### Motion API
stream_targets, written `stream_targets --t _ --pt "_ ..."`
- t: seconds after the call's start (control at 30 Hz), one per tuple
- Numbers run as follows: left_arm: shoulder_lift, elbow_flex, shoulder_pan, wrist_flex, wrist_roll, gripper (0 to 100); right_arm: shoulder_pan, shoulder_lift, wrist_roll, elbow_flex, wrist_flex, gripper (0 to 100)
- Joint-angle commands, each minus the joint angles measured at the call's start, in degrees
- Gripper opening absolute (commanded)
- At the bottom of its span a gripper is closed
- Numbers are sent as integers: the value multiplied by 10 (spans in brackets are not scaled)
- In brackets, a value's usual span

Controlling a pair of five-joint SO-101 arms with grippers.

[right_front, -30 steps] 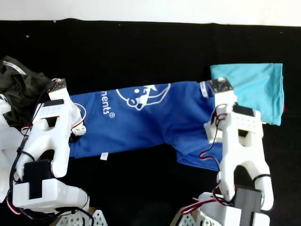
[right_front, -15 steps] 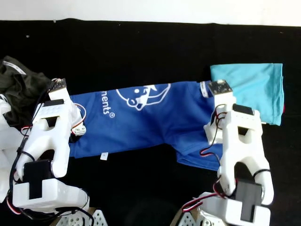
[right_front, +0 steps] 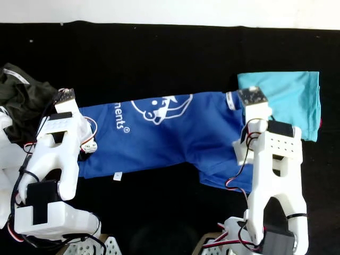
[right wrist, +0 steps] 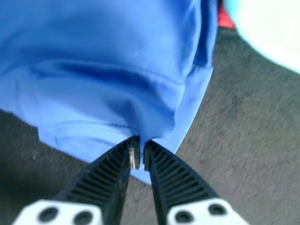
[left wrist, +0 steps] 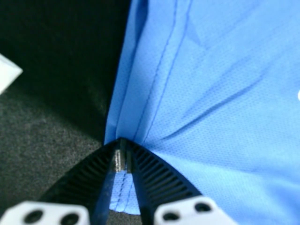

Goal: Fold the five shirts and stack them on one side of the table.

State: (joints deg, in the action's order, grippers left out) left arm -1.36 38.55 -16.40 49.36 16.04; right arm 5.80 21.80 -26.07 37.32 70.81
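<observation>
The blue shirt [right_front: 159,138] was pinched at opposite ends, its hem nipped between the left gripper's [left wrist: 123,158] closed fingers and a bunched edge between the right gripper's [right wrist: 137,154], apparently to be drawn taut for folding.

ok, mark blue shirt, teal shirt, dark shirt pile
blue shirt [right_front: 159,141], high view, chest below the white print.
teal shirt [right_front: 289,101], high view, folded cloth's middle.
dark shirt pile [right_front: 22,98], high view, heap's middle.
</observation>
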Motion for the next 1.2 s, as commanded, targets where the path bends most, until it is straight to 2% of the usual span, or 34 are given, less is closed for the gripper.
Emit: stream_targets --t 0.0,0.17,0.33,0.53,0.67,0.9,1.07,1.17 --pt "-4 0 6 -15 -2 9 7 23 -6 -23 33 6" --pt "-4 0 6 -15 -1 9 7 23 -52 -23 62 6" --pt "-4 0 6 -15 -1 9 11 23 -53 -22 70 6" --pt "-4 0 6 -15 -1 9 50 23 -55 -22 74 6" --pt "-4 0 6 -15 -1 9 50 22 -96 -22 118 6" --pt "-4 0 6 -15 -1 9 52 19 -98 -22 122 9" --pt "-4 0 6 -15 -1 9 52 23 -98 -24 119 115" --pt "-4 0 6 -15 -1 9 53 24 -98 -27 112 115"
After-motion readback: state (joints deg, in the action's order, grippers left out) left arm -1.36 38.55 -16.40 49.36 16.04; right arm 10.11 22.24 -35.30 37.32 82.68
